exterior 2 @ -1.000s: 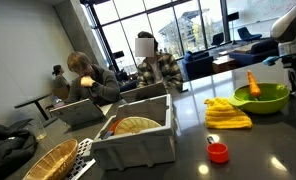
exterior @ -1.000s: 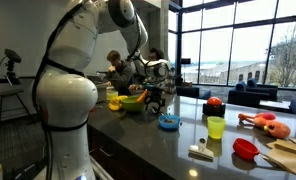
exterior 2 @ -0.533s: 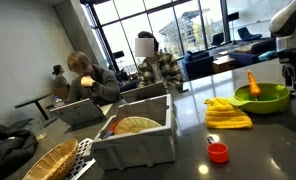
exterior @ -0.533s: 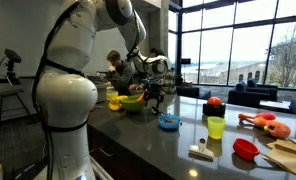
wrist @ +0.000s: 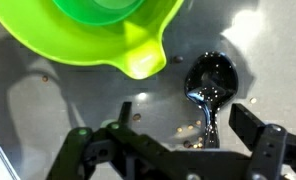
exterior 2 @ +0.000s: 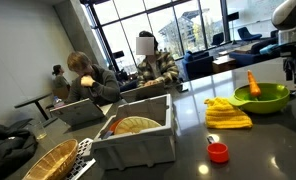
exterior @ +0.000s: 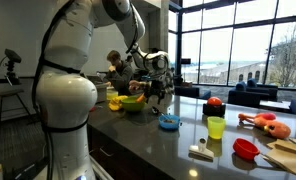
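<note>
Lime-green plastic fills the upper left of the wrist view: a bowl (wrist: 98, 30) with a pouring lip, standing on the glossy grey counter (wrist: 28, 100). Just right of the lip, and apart from it, a black spoon (wrist: 210, 80) lies flat on the counter. Its scoop is at the far end and its handle runs back toward the gripper (wrist: 178, 128). The fingers (wrist: 258, 132) are spread wide and grip nothing. The spoon's handle lies in the gap between them, closer to the finger on the right. The tips do not touch the counter.

In an exterior view the white arm (exterior: 68, 95) stands at the near left and reaches to the far side. There a yellow cloth (exterior: 115, 103) lies left of the green bowl, and the gripper hangs just right of that bowl. Nearer and further right come a blue bowl (exterior: 169, 122), a lime cup (exterior: 216, 127) and a red bowl (exterior: 246, 149).

In an exterior view from another side, a wicker basket (exterior 2: 43, 160) is at the near left. After it come a grey crate (exterior 2: 138, 140), a red measuring cup (exterior 2: 219, 152), the cloth, and the green bowl holding a carrot (exterior 2: 253, 82).
</note>
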Robot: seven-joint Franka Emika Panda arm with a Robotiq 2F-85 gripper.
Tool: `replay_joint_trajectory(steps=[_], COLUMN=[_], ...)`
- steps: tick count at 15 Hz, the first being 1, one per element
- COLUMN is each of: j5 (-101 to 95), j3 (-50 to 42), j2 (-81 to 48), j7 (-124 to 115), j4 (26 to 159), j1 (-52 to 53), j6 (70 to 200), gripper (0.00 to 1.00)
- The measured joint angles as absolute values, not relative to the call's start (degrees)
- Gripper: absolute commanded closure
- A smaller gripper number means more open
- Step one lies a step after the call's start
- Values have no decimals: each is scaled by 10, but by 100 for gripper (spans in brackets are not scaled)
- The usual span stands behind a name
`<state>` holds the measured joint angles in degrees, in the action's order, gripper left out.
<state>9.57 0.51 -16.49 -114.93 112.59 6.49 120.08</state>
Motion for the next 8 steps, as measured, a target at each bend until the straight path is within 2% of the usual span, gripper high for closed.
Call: replay_joint_trajectory(steps=[8], j5=[96], j3=[-14], j2=[-165], j7=[-1149], j4=[1144], j1=[33], j6=[1201], gripper=[0])
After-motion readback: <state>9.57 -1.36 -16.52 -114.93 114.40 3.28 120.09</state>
